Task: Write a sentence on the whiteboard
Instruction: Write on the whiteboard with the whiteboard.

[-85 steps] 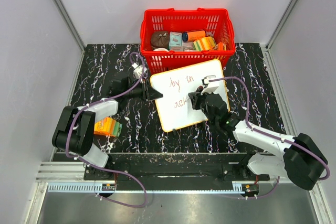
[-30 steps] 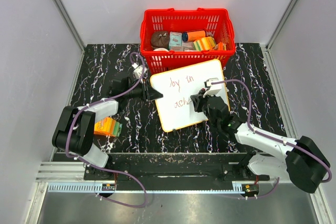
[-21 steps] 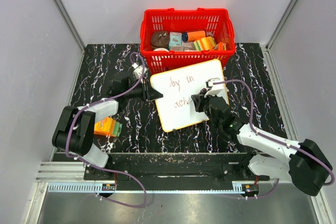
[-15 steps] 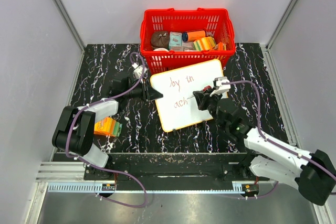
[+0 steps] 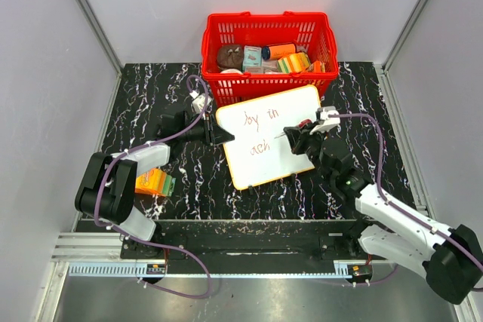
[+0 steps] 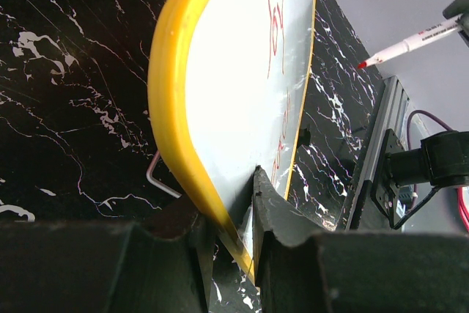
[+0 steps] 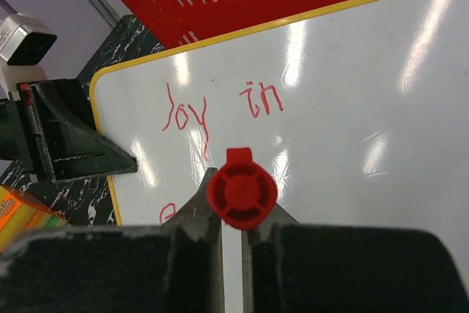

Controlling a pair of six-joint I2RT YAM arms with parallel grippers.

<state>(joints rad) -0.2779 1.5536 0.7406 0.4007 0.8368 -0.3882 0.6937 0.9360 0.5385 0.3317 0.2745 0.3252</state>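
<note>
- Whiteboard (image 5: 258,170) sits at mid-worktop (image 5: 151,96), turned at an angle, its far corner just beside the front of the red basket (image 5: 226,81).
- My left pincer (image 5: 224,136) is clenched on the board's left edge. In the left wrist view the 2 fingers (image 6: 282,218) pinch the yellow rim (image 6: 168,86), 1 on each face.
- From that view the board is tilted up off the worktop, with a thin wire leg (image 6: 157,179) showing under it.
- My right pincer (image 5: 303,139) is grasping a marker (image 5: 290,131) over the right half of the board. The barrel lies nearly level and its tip points left toward the writing.
- In the right wrist view I look straight down the marker's red rear end (image 7: 241,196), gripped between my 2 fingers (image 7: 209,203).
- In the left wrist view the red tip (image 6: 362,65) looks lifted clear of the white surface.
- Red writing, the sentence (image 5: 260,117), runs in 2 lines: "Joy in" on top and, below it, letters reading roughly "each", with the marker tip just right of them.
- White space remains to the right of the 2nd line and below it.
- The basket holds mixed packets and tins.
- An orange box (image 5: 153,182) lies on the worktop beside my left arm, well apart from the board.
</note>
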